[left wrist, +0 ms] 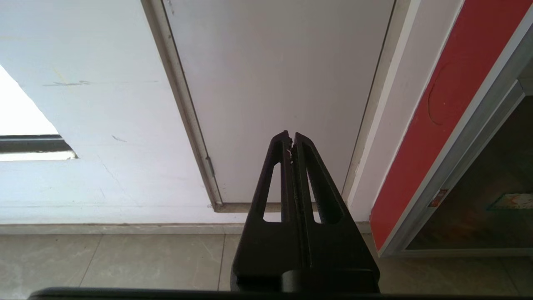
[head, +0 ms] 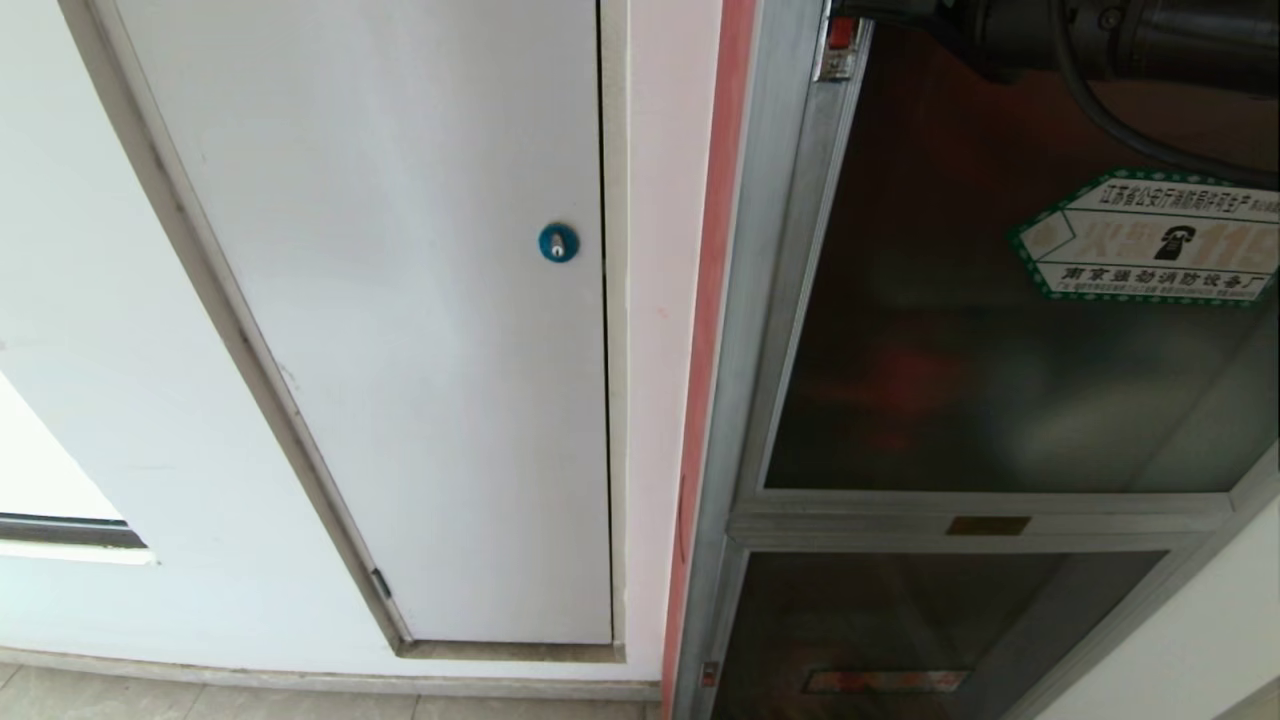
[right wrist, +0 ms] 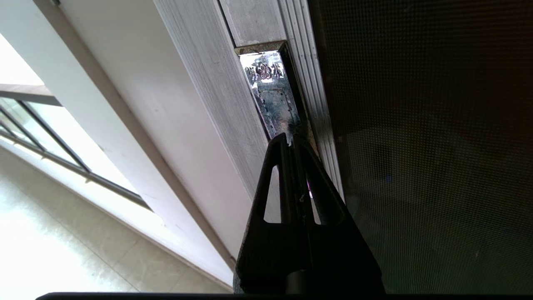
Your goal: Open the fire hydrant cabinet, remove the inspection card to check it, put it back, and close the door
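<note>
Two tools show, both with fingers pressed together and holding nothing. The right tool (right wrist: 291, 139) has its tips at the shiny metal latch plate (right wrist: 272, 93) set in the silver frame beside the dark glass door (head: 1000, 380), which sits shut in the fire hydrant cabinet (head: 745, 420). A green-bordered hexagonal sticker (head: 1150, 240) is on the glass, and a small red latch (head: 838, 35) shows at the door's upper corner. The left tool (left wrist: 291, 137) hangs well above the floor (left wrist: 125, 262), pointing at the white panel door (head: 400, 300) with its blue round lock (head: 558, 242).
</note>
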Tool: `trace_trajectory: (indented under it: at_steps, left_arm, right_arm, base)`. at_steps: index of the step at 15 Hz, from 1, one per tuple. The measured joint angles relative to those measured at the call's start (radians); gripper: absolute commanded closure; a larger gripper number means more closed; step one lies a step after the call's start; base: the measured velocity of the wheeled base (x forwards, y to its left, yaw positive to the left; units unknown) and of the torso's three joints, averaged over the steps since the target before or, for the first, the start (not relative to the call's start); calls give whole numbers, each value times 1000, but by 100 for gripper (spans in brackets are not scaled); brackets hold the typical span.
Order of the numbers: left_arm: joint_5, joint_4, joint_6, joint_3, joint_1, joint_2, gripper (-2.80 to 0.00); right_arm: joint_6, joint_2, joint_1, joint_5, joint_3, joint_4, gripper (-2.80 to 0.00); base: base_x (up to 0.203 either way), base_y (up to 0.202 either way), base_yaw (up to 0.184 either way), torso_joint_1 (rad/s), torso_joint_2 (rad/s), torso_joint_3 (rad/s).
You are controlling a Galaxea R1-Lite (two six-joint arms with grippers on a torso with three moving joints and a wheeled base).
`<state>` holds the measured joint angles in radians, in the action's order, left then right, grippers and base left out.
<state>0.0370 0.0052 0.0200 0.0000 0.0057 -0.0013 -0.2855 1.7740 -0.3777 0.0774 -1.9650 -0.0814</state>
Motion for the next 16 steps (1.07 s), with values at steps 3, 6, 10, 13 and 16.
trace_trajectory:
  at_steps: [3, 6, 10, 13, 16]
  left_arm:
    - [0, 0, 0, 0, 0, 0, 0]
    - [0, 0, 0, 0, 0, 0, 0]
    - [0, 0, 0, 0, 0, 0, 0]
    - [0, 0, 0, 0, 0, 0, 0]
    - [0, -1, 0, 0, 0, 0, 0]
  right_arm:
    - [-9, -20, -8, -2, 11, -7, 0]
    - [-11, -39, -15, -4, 14, -14, 0]
    - [-12, -55, -16, -8, 15, -22, 0]
    - [-12, -59, -19, -6, 16, -26, 0]
    - [-12, -64, -20, -3, 16, -28, 0]
  base:
    - [0, 0, 0, 0, 0, 0]
    - [0, 0, 0, 0, 0, 0]
    - [0, 0, 0, 0, 0, 0]
    - [0, 0, 0, 0, 0, 0]
    - [0, 0, 0, 0, 0, 0]
